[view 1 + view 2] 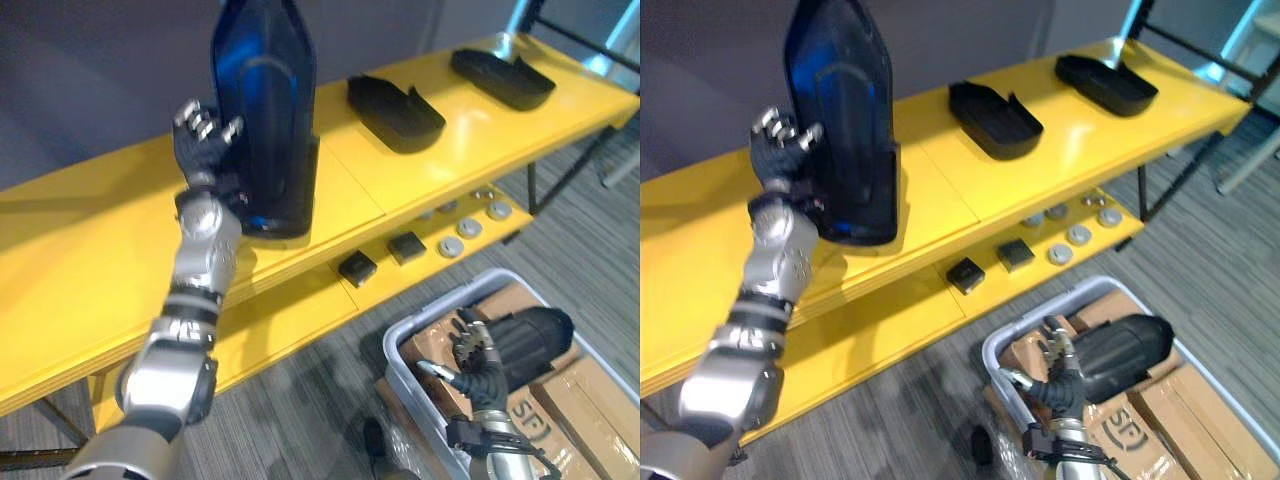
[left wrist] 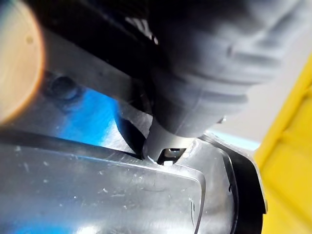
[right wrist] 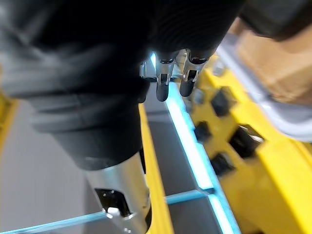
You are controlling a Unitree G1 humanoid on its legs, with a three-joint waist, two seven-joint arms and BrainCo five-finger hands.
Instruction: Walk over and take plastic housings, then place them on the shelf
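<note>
Toppling is the risk here. The left hand (image 1: 203,140) has its fingers curled on the edge of the upright housing (image 1: 265,110), whose base is still in the air above the yellow shelf (image 1: 90,250); released while so steep, it could fall. Well right of them lie 2 flat housings (image 1: 395,110). The right hand (image 1: 478,360) has its fingers spread open, clear of the dark housing (image 1: 535,335) in the grey bin (image 1: 400,345).

Upright housing (image 1: 265,120) top cut off, pic edge.
</note>
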